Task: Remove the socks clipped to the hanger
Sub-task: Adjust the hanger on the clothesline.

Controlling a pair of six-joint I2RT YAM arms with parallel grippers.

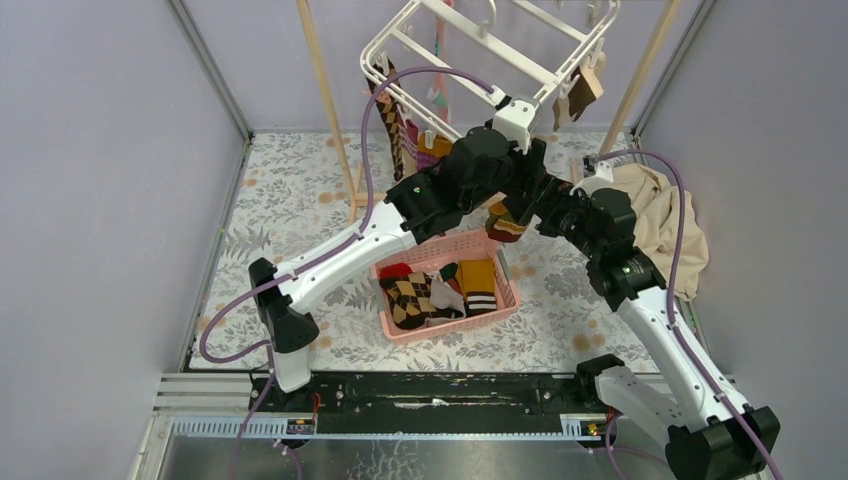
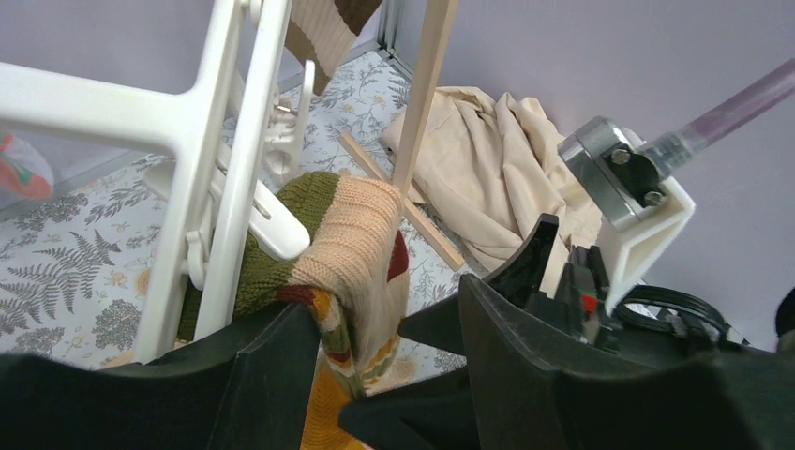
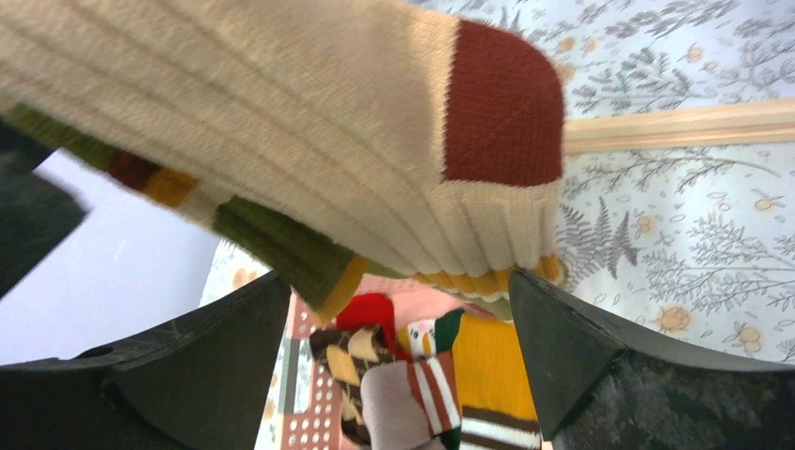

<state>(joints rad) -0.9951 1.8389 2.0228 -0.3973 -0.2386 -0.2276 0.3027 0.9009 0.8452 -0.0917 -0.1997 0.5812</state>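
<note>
Sock (beige-olive, striped) dangles at 6 o'clock edge of hanger; left gripper part shut around it, right gripper agape near it. Unclipping step; next: pinch, tug down.

Figure: a robot laboratory test cell. You worked inside a booth of plain lavender wall panels set in metal framing. A left arm and a right arm were bolted to a black rail and trailed purple cables. The floral table cover, wooden rail frame, white hanger and pink basket were among the household touches.
</note>
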